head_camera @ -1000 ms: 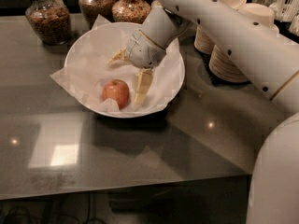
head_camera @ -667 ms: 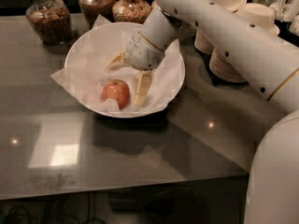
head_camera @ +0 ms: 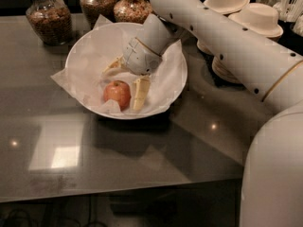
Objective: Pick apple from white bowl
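A small red apple [head_camera: 117,93] with yellowish patches lies in the front part of the large white bowl [head_camera: 83,44], on crumpled white paper. My gripper [head_camera: 126,80] reaches down into the bowl from the upper right. Its jaws are open. One cream finger [head_camera: 140,93] stands right beside the apple on its right. The other finger [head_camera: 112,64] is behind and above the apple. The apple sits near the gap between them and is not clamped.
The bowl stands on a glossy grey table [head_camera: 94,160]. Three glass jars of nuts or granola [head_camera: 49,17] stand along the back edge. Stacks of paper plates capped with small white bowls [head_camera: 258,20] stand at the back right, behind my arm [head_camera: 227,41].
Almost nothing moved. The gripper stays in the bowl beside the apple, at most a slight shift lower and toward the apple.
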